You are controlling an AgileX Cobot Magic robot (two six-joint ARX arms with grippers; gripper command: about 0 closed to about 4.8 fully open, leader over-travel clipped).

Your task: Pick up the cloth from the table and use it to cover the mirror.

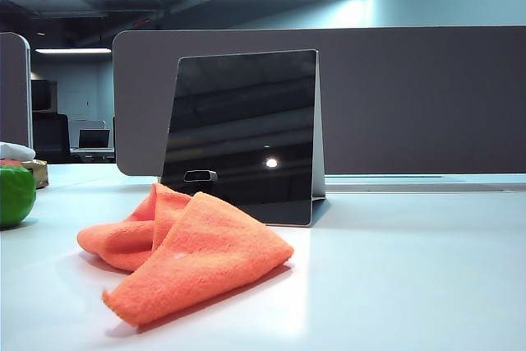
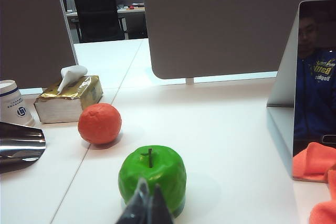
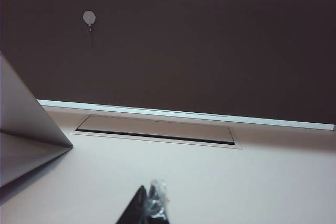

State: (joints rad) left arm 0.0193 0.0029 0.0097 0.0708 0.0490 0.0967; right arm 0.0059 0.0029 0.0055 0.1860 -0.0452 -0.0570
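step: not begun, cloth [image 1: 185,252] crumpled on table [image 1: 411,269] lower left, before mirror [image 1: 242,133] | left gripper [image 2: 147,203], right gripper [image 3: 149,205]: fingers together, empty, at their views' bottom edges | next: part fingers, reach cloth

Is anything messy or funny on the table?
The orange cloth lies crumpled in a folded heap on the table in front of the mirror, not spread flat. Nothing looks spilled or broken. The left gripper and right gripper are shut and empty.
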